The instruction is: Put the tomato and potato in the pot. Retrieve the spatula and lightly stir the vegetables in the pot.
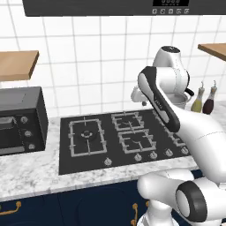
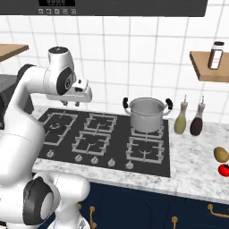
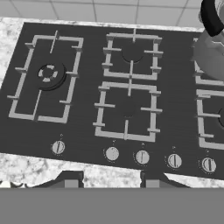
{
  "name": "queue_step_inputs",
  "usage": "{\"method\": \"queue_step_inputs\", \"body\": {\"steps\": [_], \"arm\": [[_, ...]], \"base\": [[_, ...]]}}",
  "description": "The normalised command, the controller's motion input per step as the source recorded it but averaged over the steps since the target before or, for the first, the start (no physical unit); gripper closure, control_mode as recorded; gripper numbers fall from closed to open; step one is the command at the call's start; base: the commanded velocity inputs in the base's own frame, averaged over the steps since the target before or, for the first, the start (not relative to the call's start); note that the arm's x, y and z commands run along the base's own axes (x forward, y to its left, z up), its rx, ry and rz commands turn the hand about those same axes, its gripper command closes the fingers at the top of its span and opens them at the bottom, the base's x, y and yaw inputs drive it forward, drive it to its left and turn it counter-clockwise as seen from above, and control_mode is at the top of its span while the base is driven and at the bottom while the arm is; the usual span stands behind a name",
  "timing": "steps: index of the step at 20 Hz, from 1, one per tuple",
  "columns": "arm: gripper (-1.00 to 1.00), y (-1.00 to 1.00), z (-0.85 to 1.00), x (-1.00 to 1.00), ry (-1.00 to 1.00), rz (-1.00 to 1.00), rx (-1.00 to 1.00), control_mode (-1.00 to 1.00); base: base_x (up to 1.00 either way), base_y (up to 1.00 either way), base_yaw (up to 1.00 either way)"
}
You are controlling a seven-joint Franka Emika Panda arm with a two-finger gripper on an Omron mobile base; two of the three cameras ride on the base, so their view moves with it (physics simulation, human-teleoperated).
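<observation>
While your tool hung above the hob, its fingers parted and empty, the pot stood on the rear right burner. You had the potato and tomato on the worktop, well right of it.

Pot cropped at frame edge

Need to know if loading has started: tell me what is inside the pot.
The pot shows only bare steel inner wall; its bottom is hidden by the rim. The tomato and potato lie on the counter.
</observation>
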Motion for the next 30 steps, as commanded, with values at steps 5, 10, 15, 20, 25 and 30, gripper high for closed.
{"method": "queue_step_inputs", "body": {"steps": [5,10,15,20,25,30], "arm": [[-1.0,0.0,0.0,0.0,0.0,0.0,0.0,1.0],[-1.0,0.0,0.0,0.0,0.0,0.0,0.0,1.0],[-1.0,0.0,0.0,0.0,0.0,0.0,0.0,1.0],[-1.0,0.0,0.0,0.0,0.0,0.0,0.0,1.0],[-1.0,0.0,0.0,0.0,0.0,0.0,0.0,1.0],[-1.0,0.0,0.0,0.0,0.0,0.0,0.0,1.0]], "base": [[0.0,-0.09,0.0],[0.0,-0.66,0.0],[0.03,-0.82,0.0],[0.09,-0.81,0.0],[0.2,-0.63,0.0],[0.43,-0.4,-0.04]]}}
